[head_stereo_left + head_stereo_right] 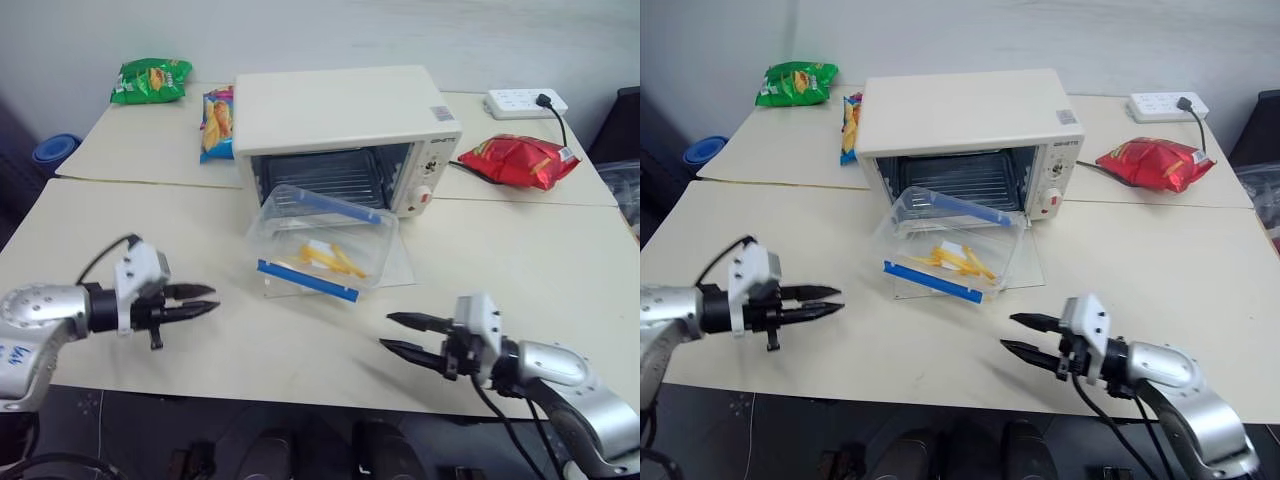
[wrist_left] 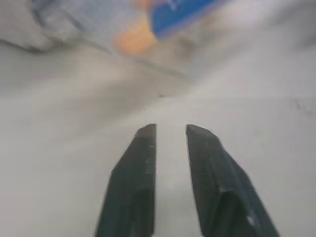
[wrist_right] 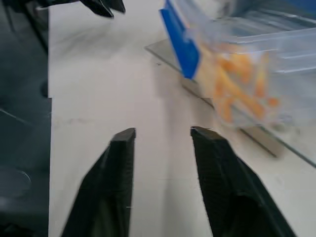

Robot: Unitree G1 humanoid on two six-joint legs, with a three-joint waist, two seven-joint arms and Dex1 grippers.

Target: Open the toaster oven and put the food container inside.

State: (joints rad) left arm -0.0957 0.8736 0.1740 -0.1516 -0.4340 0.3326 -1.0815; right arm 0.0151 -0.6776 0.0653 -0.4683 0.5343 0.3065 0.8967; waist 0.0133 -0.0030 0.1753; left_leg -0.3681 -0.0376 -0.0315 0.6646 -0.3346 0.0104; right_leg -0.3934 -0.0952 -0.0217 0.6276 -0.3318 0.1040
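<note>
Left gripper (image 1: 205, 298) over table (image 1: 520, 260), fingers nearly together, narrow gap, empty; right gripper (image 1: 400, 333) near front edge, fingers apart, empty. Toaster oven (image 1: 340, 115) door down flat, cavity open. Food container (image 1: 322, 240) tilted on lowered door, far end at oven mouth, between both grippers, touched by neither

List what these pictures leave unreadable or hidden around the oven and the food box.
- Cream-white boxy toaster oven: knob markings too small in the eye views.
- Its lowered glass door: mostly covered by the clear plastic food container with blue clips.
- Container in the left wrist view: blurred.
- Blue snack bag: partly behind the oven.
</note>
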